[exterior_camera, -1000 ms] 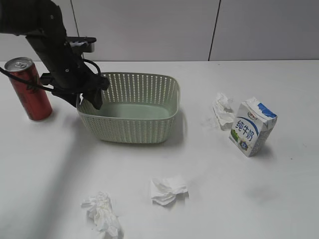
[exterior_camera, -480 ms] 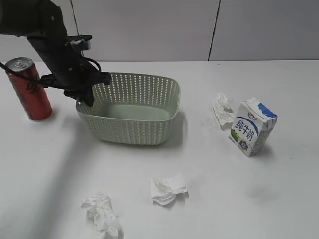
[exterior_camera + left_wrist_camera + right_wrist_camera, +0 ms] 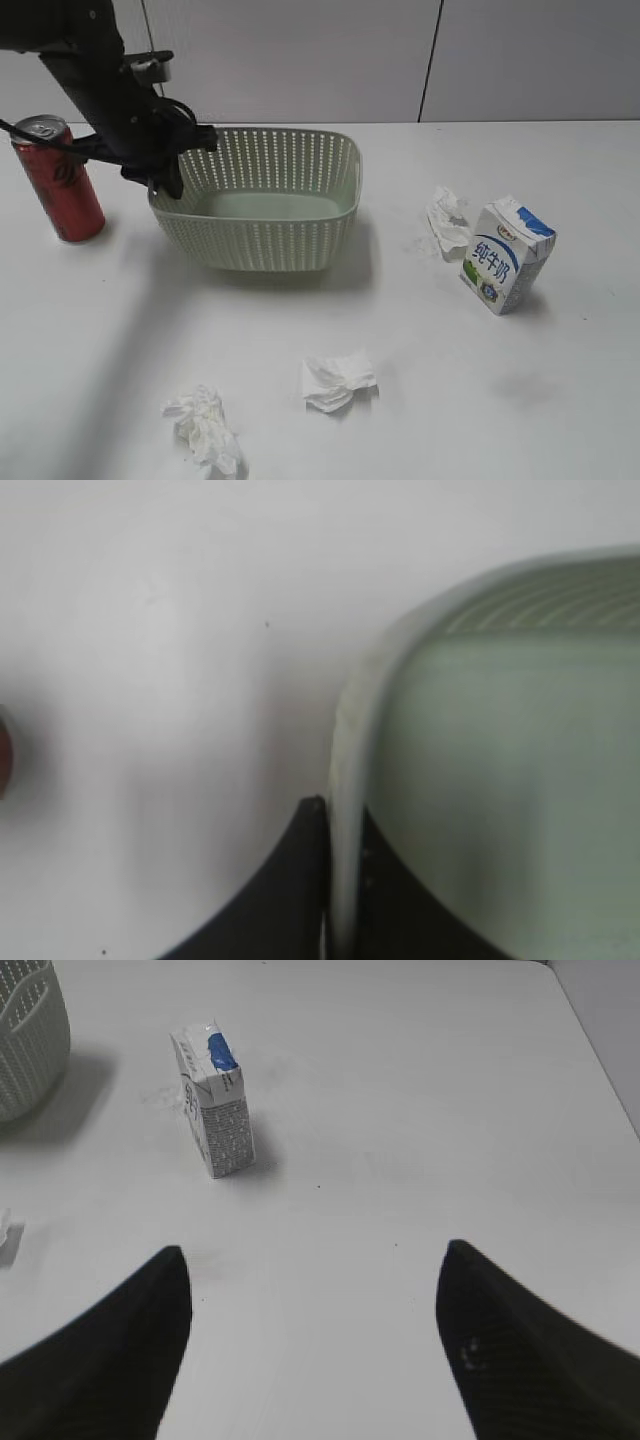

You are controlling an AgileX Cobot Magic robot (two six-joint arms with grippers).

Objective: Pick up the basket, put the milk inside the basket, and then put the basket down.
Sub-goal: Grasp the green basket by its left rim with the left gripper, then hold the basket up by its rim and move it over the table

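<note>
Reading 纯牛奶, the milk (image 3: 507,256) stands alone; left jaws clamp the basket (image 3: 262,211) rim, right jaws apart.

The milk (image 3: 505,256) is showing the only writing that can be read: three large blue Chinese characters, 纯牛奶, running down its white front face in the exterior view, with a small round logo above them and a small green emblem below, both too small to make out. In the right wrist view the milk (image 3: 216,1100) is turning a side panel covered in fine print, too small to read. The red can (image 3: 58,179) is carrying dark markings that are staying illegible.
</note>
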